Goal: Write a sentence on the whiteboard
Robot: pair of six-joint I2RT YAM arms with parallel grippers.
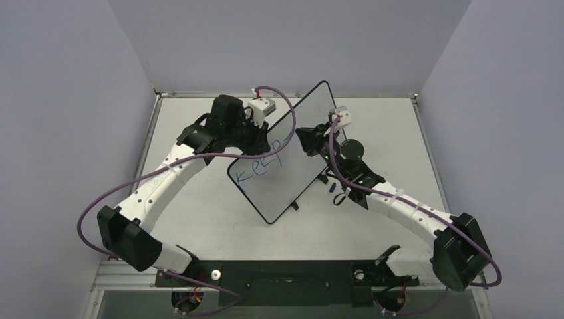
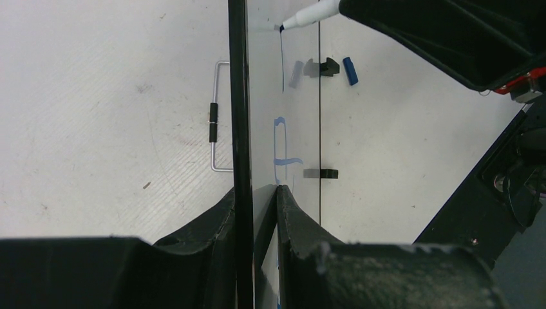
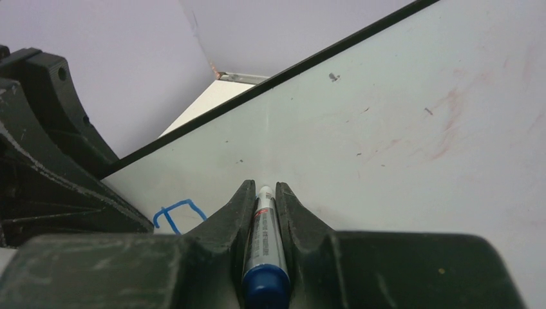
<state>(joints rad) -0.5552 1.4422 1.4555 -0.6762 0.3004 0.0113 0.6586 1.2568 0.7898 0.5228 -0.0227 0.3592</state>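
The whiteboard [image 1: 302, 119] stands tilted on its edge in the middle of the table. Blue words [image 1: 261, 171] reading "Keep" run up it, with one further stroke above them. My left gripper [image 1: 259, 141] is shut on the board's black rim [image 2: 238, 96]; the left wrist view shows its fingers [image 2: 293, 215] clamped on either side of it. My right gripper [image 1: 308, 141] is shut on a blue-ended marker pen [image 3: 264, 238]. The pen's tip [image 2: 283, 27] touches the board at the top of a fresh blue stroke [image 2: 282, 64]. The right wrist view shows the board's face [image 3: 386, 129] and one blue letter [image 3: 177, 215].
The blue pen cap [image 1: 332, 189] lies on the table to the right of the board and also shows in the left wrist view [image 2: 349, 71]. The board's black feet [image 2: 328, 172] point right. A wire bracket [image 2: 219, 116] lies behind the board. Grey walls enclose the table.
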